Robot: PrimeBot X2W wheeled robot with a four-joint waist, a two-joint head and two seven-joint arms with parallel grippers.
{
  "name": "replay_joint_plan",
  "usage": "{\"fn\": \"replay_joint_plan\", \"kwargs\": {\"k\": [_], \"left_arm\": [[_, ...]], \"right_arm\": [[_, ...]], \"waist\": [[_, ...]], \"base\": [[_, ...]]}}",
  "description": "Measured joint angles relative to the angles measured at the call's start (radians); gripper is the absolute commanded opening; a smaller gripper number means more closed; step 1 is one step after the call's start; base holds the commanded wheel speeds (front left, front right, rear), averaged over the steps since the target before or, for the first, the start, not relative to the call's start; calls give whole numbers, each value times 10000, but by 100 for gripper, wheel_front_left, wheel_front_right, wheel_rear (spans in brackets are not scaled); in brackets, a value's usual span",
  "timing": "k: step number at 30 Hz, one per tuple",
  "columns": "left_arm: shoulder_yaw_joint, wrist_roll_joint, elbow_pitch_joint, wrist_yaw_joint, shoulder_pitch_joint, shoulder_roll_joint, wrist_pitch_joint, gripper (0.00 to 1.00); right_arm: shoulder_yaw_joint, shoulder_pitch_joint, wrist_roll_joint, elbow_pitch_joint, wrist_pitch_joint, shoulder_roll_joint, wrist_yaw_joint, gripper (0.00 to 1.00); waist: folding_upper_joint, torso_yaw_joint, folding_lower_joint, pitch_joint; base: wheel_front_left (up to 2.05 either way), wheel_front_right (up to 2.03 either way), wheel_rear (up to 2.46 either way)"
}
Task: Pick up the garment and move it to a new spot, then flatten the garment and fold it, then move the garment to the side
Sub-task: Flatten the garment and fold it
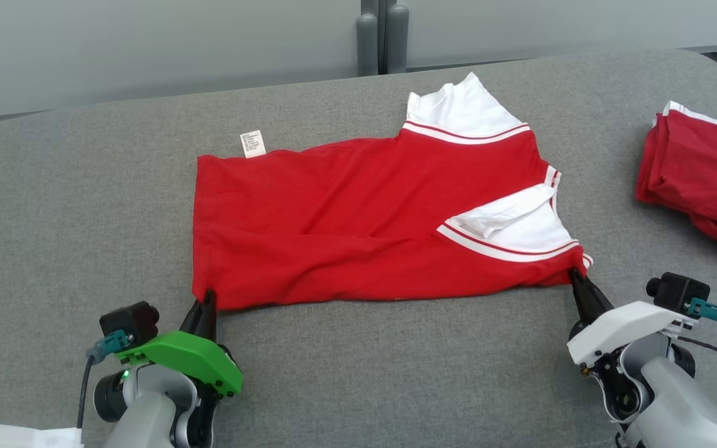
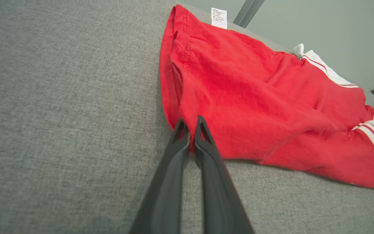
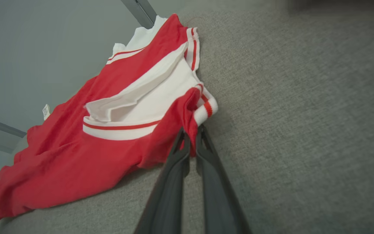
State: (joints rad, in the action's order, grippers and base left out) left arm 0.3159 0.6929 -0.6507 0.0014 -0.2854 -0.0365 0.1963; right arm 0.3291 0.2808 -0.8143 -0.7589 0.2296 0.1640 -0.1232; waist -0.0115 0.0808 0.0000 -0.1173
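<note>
Now both claws pinched shut on garment: left gripper on hem corner at 7 o'clock, right gripper on shoulder corner at 4 o'clock. Garment lies mid-table. Advice: lift both together, keep near edge taut, fold toward 12 o'clock.

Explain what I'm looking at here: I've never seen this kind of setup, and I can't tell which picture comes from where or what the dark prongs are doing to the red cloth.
This is a two-armed robot. The wide picture comes from its head, looking down at a grey padded surface. The other two come from cameras on each wrist, looking along that arm's two dark fingers. A red and white garment lies spread out. The left gripper is shut on its near left corner, and the right gripper is shut on the near right corner by the striped trim. A white label sticks out at the far edge. Another red garment lies bunched at the right.
</note>
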Motion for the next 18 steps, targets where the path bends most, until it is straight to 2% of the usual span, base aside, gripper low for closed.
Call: {"fn": "replay_joint_plan", "kwargs": {"k": [9, 18], "left_arm": [[-303, 272, 481, -2, 477, 0, 261, 0], [-499, 268, 1283, 2, 1400, -104, 349, 0]], "right_arm": [[242, -149, 324, 1241, 134, 518, 0, 0], [155, -1336, 366, 2631, 174, 1175, -2, 0]], "waist": [[0, 109, 0, 310], [0, 437, 0, 768]], "base": [[0, 0, 0], [0, 0, 0]]}}
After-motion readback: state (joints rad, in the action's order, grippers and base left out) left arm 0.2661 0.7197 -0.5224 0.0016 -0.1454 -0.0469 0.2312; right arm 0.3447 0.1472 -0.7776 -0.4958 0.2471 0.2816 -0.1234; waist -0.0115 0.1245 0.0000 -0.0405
